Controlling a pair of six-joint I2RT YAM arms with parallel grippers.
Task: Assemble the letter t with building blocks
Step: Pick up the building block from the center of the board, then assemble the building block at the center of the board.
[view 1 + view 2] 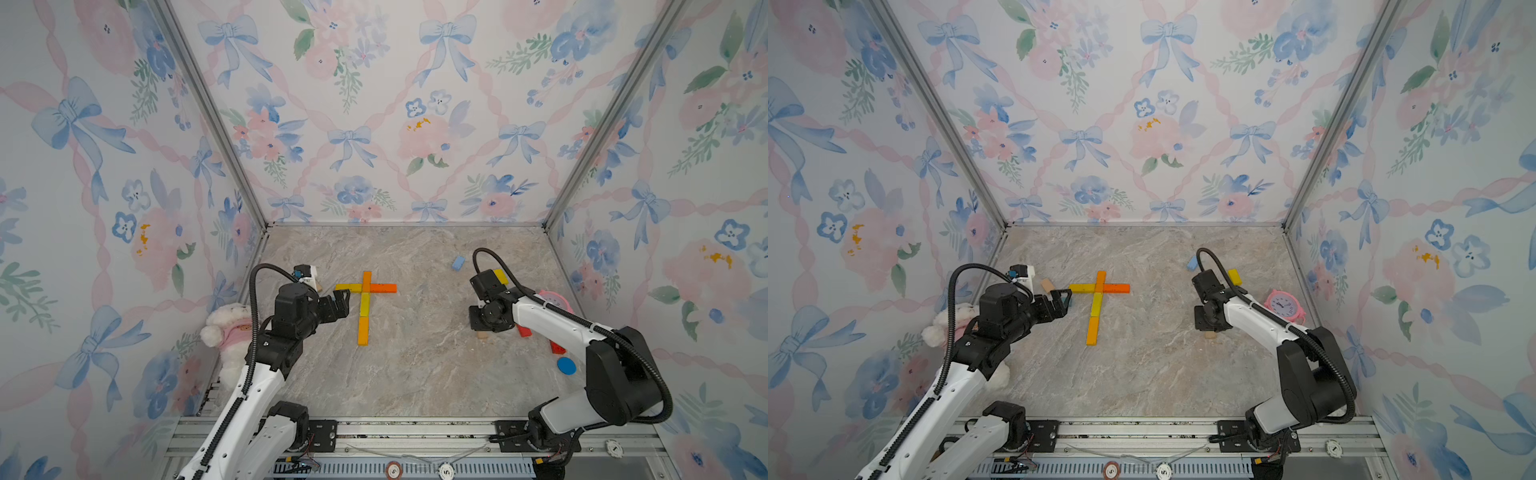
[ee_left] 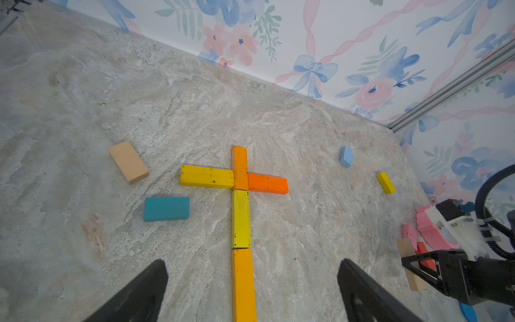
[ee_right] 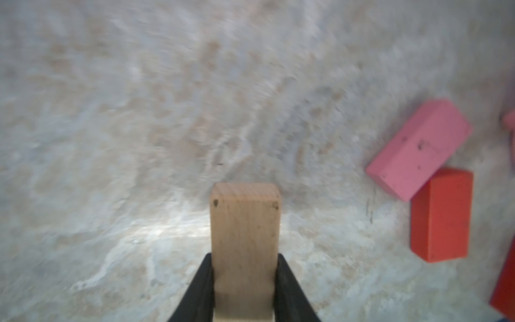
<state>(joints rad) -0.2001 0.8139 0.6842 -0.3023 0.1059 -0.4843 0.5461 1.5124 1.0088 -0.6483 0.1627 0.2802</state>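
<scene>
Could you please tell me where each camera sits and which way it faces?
Top views: high above the front rail, looking down toward the back wall; both arms show, left gripper and right gripper flanking the block t.
Left wrist: behind the open left gripper, looking over the t toward that wall; its fingers and the right gripper show.
Right wrist: above the right gripper, facing the table; its fingers clamp a bare wood block.
Shared: both wrist views show that block; top and left wrist views, the t.

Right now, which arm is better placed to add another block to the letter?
Right: the right tool grips a bare rectangular wooden block. The left tool is open and empty beside the yellow and orange letter.
</scene>
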